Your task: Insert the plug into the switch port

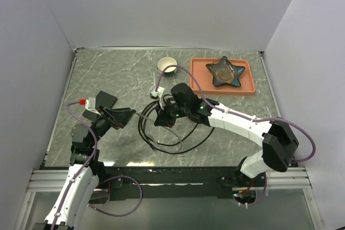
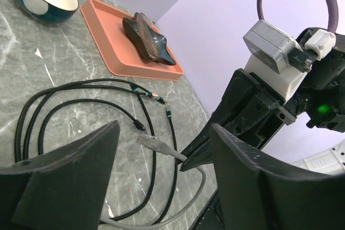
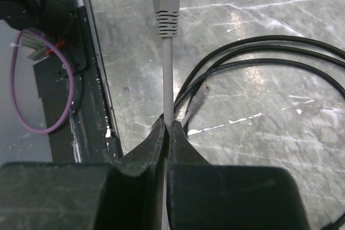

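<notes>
We see the right fingers (image 3: pixel 148 152) clenched on the grey cable (image 3: pixel 167 79) a bit behind the plug (image 3: pixel 165 4). The plug sticks straight out ahead of them, lifted off the tabletop (image 1: pixel 108 74). We judge the grip sits back on the cable so the plug nose stays free to enter a port.

The left fingers (image 2: pixel 70 176) are released and spread wide, grasping nothing. They aim at the plug from near it, not touching, likely ready to steady it or take it.

We can pick out the switch in the top view, and the plug is not in it, so the insertion is not yet done. The black leads (image 3: pixel 253 52) lie looped on the tabletop beside the plug. They're loose and could snag the grey cable.
</notes>
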`<state>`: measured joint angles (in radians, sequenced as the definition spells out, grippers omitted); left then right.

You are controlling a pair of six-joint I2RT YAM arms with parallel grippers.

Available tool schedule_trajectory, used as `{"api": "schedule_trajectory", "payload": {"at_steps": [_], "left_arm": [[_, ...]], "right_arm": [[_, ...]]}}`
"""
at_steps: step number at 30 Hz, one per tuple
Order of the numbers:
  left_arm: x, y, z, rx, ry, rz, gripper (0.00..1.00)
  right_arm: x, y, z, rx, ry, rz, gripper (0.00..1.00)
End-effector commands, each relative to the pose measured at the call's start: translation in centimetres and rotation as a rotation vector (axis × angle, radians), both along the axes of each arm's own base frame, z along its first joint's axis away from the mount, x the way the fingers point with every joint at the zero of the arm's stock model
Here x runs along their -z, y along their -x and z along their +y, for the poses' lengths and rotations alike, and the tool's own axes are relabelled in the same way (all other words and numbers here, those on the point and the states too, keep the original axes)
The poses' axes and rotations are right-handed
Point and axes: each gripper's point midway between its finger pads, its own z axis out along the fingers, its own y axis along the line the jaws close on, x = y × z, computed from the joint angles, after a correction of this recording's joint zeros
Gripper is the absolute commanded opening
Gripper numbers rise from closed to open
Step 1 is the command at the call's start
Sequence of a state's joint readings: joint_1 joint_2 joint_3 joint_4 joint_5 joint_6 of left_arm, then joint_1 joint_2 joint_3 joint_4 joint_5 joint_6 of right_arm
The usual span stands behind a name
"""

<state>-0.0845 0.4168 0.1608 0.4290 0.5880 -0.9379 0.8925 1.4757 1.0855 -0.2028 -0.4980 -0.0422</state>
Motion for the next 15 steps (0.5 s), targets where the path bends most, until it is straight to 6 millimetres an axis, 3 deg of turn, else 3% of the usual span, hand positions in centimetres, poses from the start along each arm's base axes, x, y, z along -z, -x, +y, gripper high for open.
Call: {"api": "schedule_trajectory", "payload": {"at_steps": [1, 15], "left_arm": [[-0.75, 0.54, -0.59, 0.05, 0.008, -0.05, 0.7], [-1.37, 0.97, -0.56, 0.05, -0.003, -0.079, 0.65]], "right_arm": [[-1.77, 1.36, 0.98, -0.088, -0.073, 0.001, 0.0], [-2.53, 1.45, 0.94, -0.089, -0.083, -0.008, 0.0]]}}
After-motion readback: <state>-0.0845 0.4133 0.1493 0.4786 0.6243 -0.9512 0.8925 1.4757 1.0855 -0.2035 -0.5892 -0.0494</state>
